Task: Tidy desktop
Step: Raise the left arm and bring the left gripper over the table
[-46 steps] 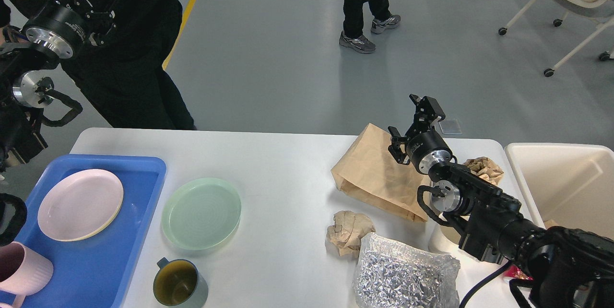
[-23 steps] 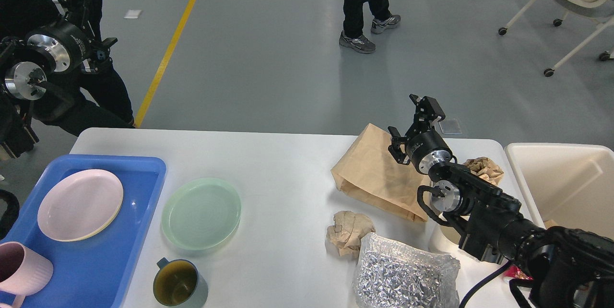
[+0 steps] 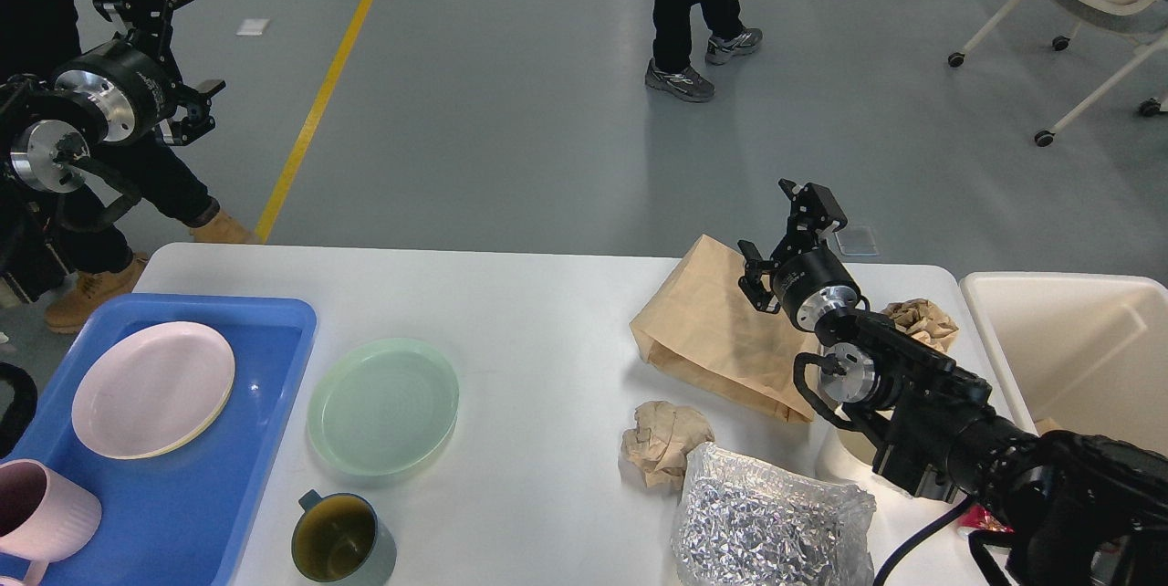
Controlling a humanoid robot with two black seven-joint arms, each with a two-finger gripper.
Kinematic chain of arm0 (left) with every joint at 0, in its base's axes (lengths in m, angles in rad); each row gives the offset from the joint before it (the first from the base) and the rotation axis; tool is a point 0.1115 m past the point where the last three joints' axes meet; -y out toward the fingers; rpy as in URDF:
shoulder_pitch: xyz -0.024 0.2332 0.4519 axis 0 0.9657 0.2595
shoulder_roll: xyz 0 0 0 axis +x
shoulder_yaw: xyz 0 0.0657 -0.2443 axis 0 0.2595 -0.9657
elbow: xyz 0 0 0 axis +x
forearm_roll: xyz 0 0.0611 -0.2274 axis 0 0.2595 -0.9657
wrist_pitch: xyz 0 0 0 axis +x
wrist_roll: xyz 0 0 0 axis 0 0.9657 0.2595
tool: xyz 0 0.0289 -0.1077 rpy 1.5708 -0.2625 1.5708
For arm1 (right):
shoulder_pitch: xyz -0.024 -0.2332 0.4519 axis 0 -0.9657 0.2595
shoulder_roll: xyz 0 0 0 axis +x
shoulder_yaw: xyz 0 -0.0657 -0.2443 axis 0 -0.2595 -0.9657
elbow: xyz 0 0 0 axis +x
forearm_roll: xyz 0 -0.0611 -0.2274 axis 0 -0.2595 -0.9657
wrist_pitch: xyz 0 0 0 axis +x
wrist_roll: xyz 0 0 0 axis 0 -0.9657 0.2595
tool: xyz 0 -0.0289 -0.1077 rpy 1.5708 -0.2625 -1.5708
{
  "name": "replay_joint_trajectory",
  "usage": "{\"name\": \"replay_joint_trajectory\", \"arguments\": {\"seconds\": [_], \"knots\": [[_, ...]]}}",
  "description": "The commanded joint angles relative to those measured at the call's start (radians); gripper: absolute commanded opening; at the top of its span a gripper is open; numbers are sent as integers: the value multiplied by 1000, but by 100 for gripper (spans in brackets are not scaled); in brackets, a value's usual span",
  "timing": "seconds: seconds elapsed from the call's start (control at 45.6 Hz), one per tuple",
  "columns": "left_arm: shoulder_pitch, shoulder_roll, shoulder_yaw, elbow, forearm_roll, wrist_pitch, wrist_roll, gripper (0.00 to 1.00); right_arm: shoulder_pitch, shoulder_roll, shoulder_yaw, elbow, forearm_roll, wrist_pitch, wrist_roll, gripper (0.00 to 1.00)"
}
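Observation:
The white desktop (image 3: 538, 303) carries a flat brown paper bag (image 3: 698, 330), two crumpled brown paper balls (image 3: 664, 440) (image 3: 923, 321), a silver foil bag (image 3: 766, 522), a pale green plate (image 3: 383, 405) and a grey-green mug (image 3: 339, 542). My right gripper (image 3: 780, 232) hangs open and empty well above the paper bag's far right corner. My left gripper (image 3: 169, 47) is raised high, off the table's far left corner, and it is open with nothing in it.
A blue tray (image 3: 274, 330) at the left holds a pink plate (image 3: 152, 389) and a pink cup (image 3: 41, 513). A cream bin (image 3: 1077, 358) stands at the right edge. A white cup (image 3: 835, 460) shows partly under my right arm. People stand beyond the table.
My left gripper has swung a little to the right and turned. The person in black behind it has moved a little to the left. The right arm has not moved.

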Motion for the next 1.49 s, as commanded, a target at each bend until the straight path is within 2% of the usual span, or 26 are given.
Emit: {"name": "replay_joint_trajectory", "arguments": {"seconds": [0.0, 0.241, 0.591, 0.701, 0.832, 0.92, 1.051, 1.161, 1.249, 1.38, 1.424, 1.468], "knots": [[-3, -9, 1, 0, 2, 2, 4, 96, 0, 0, 0, 0, 0, 0, 0, 100], [-18, -26, 102, -2, 12, -2, 4, 96, 0, 0, 0, 0, 0, 0, 0, 100], [-93, -42, 496, -10, 45, -34, -9, 95, 0, 0, 0, 0, -1, 0, 0, 100], [-117, -47, 599, -19, 41, -94, -12, 96, 0, 0, 0, 0, 0, 0, 0, 100], [-206, -46, 683, -85, 51, -255, 4, 96, 0, 0, 0, 0, 0, 0, 0, 100], [-262, -49, 813, -89, 51, -341, 3, 96, 0, 0, 0, 0, 0, 0, 0, 100], [-337, -73, 1042, -112, 51, -416, 3, 96, 0, 0, 0, 0, 0, 0, 0, 100], [-364, -114, 1203, -122, 49, -462, -3, 96, 0, 0, 0, 0, 0, 0, 0, 100], [-369, -122, 1307, -141, 49, -536, -5, 96, 0, 0, 0, 0, 0, 0, 0, 100], [-409, -142, 1453, -184, 51, -540, 0, 96, 0, 0, 0, 0, 0, 0, 0, 100], [-447, -150, 1575, -224, 51, -540, -2, 96, 0, 0, 0, 0, 0, 0, 0, 100], [-464, -157, 1640, -250, 51, -540, -2, 96, 0, 0, 0, 0, 0, 0, 0, 100]]}}
